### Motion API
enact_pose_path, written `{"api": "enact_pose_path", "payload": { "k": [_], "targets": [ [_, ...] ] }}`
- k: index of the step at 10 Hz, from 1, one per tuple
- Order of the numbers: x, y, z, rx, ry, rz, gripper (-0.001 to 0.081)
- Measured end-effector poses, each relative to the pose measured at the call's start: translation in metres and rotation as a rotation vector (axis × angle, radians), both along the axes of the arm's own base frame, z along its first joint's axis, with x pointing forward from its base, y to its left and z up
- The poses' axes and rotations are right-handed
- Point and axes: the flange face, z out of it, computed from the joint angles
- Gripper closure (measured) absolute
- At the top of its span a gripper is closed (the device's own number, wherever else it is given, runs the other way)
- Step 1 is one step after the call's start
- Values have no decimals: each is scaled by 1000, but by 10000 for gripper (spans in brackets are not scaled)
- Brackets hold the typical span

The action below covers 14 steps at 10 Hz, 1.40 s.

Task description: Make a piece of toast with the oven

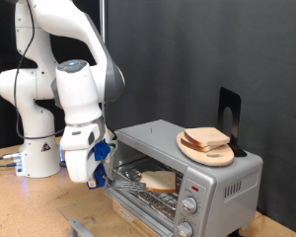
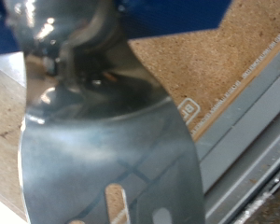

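Observation:
The silver oven (image 1: 225, 176) stands at the exterior view's right with its door (image 1: 136, 203) folded down. One slice of toast (image 1: 160, 180) lies flat on the wire rack inside. My gripper (image 1: 99, 168) hangs just left of the open door, shut on the handle of a metal spatula (image 1: 128, 181). The spatula's blade reaches toward the slice. Its slotted blade (image 2: 103, 159) fills the wrist view, and my fingers do not show clearly there. More slices (image 1: 205, 137) are stacked on a round wooden plate (image 1: 219, 158) on top of the oven.
Two round knobs (image 1: 190, 205) sit on the oven's front right. A black stand (image 1: 230, 111) rises behind the plate. The chipboard tabletop (image 2: 210, 65) lies under the spatula, with a grey metal edge (image 2: 247, 140) beside it. A black curtain closes the back.

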Motion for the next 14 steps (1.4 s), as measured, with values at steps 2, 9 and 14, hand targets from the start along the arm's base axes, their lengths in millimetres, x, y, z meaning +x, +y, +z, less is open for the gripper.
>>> {"api": "enact_pose_path", "payload": {
  "k": [2, 9, 14],
  "targets": [
    [-1, -6, -3, -10, 12, -25, 323],
    [-1, 2, -9, -10, 34, -16, 323],
    [0, 7, -14, -6, 51, -22, 323]
  ]
}}
